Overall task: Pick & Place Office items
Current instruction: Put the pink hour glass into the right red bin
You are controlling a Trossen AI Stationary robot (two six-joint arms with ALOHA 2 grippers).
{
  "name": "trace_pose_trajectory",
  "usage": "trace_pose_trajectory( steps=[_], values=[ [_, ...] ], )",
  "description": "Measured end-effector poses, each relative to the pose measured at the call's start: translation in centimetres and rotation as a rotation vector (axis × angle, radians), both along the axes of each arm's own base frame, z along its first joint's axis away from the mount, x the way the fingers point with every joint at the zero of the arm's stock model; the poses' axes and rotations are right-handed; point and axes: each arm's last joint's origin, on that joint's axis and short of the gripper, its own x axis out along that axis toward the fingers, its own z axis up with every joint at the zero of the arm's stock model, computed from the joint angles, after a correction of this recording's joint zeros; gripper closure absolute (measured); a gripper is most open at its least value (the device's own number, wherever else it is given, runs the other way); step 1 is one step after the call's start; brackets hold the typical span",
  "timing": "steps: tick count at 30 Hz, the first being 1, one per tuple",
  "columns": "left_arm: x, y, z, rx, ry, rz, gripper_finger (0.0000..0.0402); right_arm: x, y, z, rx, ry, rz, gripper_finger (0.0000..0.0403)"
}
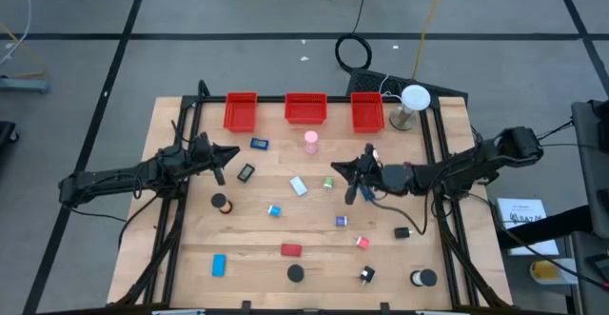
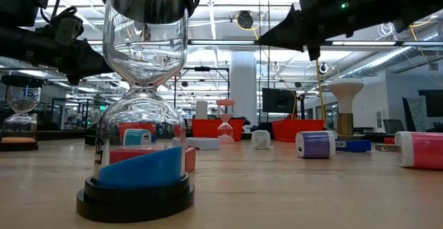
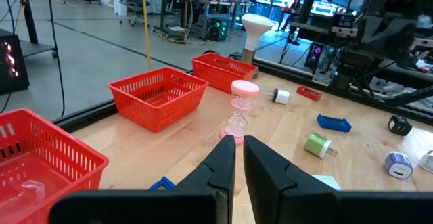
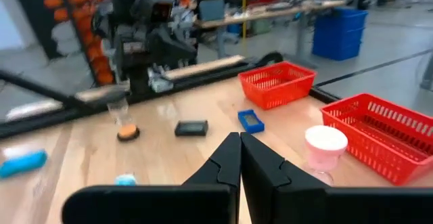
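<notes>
Several small office items lie scattered on the wooden table point(image 1: 190, 244): a pink hourglass point(image 1: 311, 142) standing upright, a blue block point(image 1: 259, 144), a black piece point(image 1: 245, 172), a white piece point(image 1: 299, 186), a red block point(image 1: 291, 250) and a black disc point(image 1: 296, 273). My left gripper point(image 1: 231, 153) hangs shut over the table's left side, pointing level at the hourglass point(image 3: 238, 116). My right gripper point(image 1: 335, 169) hangs shut above the middle, near a green bit point(image 1: 328, 183), pointing level toward the left. Neither holds anything.
Three red bins point(image 1: 241, 111), point(image 1: 305, 108), point(image 1: 367, 111) line the far edge, with a white lamp point(image 1: 413, 101) at the far right corner. A blue-sand hourglass point(image 2: 142, 118) stands close to the low camera. Black frame rails point(image 1: 442, 191) run along both sides.
</notes>
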Motion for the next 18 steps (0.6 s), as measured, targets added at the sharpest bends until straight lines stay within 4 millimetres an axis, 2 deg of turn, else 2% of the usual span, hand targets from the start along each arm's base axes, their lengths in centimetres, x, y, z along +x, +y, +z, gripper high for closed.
trace_pose_trajectory(
  steps=[4,8,14,18],
  values=[
    [0.0,0.0,0.0,0.000,0.000,0.000,0.0371,0.7,1.2,-0.7,0.026,-0.048,-0.080,0.0403],
    [0.0,0.0,0.0,0.000,0.000,0.001,0.0371,3.0,1.7,-1.0,0.044,-0.030,-0.134,0.0403],
    [0.0,0.0,0.0,0.000,-0.001,0.001,0.0371,6.5,1.6,-2.0,0.053,0.062,-0.162,0.0403],
    [0.0,0.0,0.0,0.000,-0.001,0.001,0.0371,7.6,1.2,-2.2,0.042,-0.001,-0.169,0.0403]
  ],
)
